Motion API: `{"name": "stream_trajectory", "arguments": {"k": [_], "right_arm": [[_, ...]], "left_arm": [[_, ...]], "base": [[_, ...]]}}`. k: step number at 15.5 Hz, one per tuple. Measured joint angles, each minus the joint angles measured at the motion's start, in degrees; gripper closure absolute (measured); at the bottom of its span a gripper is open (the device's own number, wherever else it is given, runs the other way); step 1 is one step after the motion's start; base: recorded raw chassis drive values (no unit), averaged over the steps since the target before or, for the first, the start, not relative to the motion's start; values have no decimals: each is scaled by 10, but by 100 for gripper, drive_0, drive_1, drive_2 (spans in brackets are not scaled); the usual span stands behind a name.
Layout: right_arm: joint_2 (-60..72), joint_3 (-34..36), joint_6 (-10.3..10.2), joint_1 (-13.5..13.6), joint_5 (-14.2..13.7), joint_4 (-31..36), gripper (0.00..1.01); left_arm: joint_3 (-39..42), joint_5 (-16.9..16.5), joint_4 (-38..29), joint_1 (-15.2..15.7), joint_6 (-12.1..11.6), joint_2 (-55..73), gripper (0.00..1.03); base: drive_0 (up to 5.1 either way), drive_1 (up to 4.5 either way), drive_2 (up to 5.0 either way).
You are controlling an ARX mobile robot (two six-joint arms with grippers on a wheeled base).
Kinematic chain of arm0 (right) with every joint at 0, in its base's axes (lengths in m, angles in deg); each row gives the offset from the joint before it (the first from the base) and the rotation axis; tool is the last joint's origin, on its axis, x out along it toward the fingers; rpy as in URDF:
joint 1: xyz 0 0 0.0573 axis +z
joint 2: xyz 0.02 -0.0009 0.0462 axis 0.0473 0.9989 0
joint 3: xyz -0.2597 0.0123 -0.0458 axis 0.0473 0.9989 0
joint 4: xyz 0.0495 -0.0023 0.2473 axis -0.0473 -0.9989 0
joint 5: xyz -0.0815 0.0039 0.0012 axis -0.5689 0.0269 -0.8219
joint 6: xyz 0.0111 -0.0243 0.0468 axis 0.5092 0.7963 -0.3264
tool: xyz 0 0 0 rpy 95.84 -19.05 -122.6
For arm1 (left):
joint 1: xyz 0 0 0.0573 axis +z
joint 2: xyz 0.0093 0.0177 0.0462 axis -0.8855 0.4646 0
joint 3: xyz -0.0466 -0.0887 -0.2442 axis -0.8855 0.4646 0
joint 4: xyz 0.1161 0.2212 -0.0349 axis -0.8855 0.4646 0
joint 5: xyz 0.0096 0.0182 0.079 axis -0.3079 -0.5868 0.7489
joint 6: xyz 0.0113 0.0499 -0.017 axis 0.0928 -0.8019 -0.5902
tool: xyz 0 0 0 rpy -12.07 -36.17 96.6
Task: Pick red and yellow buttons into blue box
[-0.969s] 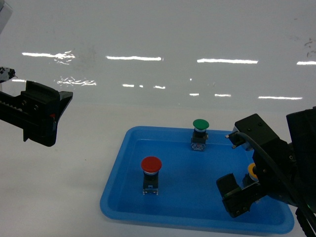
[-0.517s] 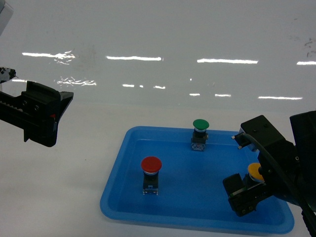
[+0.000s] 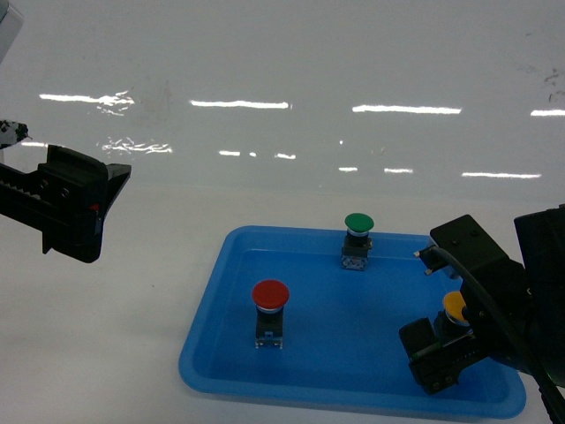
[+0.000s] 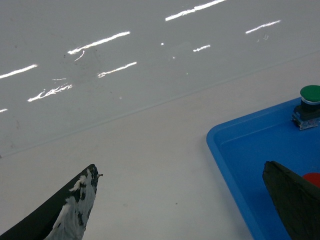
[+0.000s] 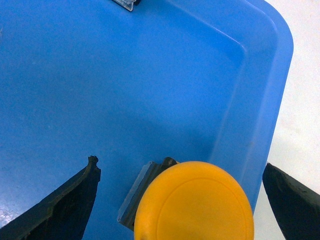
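The yellow button (image 3: 455, 306) stands upright near the right end of a shallow blue tray (image 3: 203, 353). My right gripper (image 3: 452, 329) hangs open over it. In the right wrist view its cap (image 5: 195, 202) sits between the two spread fingers of that gripper (image 5: 180, 165), neither touching it. The red button (image 3: 270, 296) stands upright in the tray's left half; a sliver of it (image 4: 314, 179) shows in the left wrist view. My left gripper (image 3: 97, 199) hovers open and empty (image 4: 181, 172) over the table left of the tray. The blue box is out of view.
A green-capped button (image 3: 358, 223) stands at the tray's far edge, also the green cap (image 4: 310, 92) in the left wrist view. The tray wall (image 5: 250, 125) runs close to the right of the yellow button. The white table (image 3: 106, 336) surrounds the tray.
My right gripper has shifted right and lower, coming down around the yellow button. The left arm and the red and green buttons have stayed put.
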Motion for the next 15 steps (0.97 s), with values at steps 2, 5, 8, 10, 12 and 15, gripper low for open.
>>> {"name": "stream_trajectory", "arguments": {"k": [2,5,8,10,12,15], "right_arm": [[0,0,0,0,0,0,3],[0,0,0,0,0,0,26],[0,0,0,0,0,0,65],[0,0,0,0,0,0,71],[0,0,0,0,0,0,71],[-5,2,5,0,2,8,72]], "left_arm": [[0,0,0,0,0,0,5],[0,0,0,0,0,0,5],[0,0,0,0,0,0,5],[0,0,0,0,0,0,5],[0,0,0,0,0,0,5],[0,0,0,0,0,0,5]], "base": [[0,0,0],[0,0,0],[0,0,0],[0,0,0],[0,0,0],[0,0,0]]}}
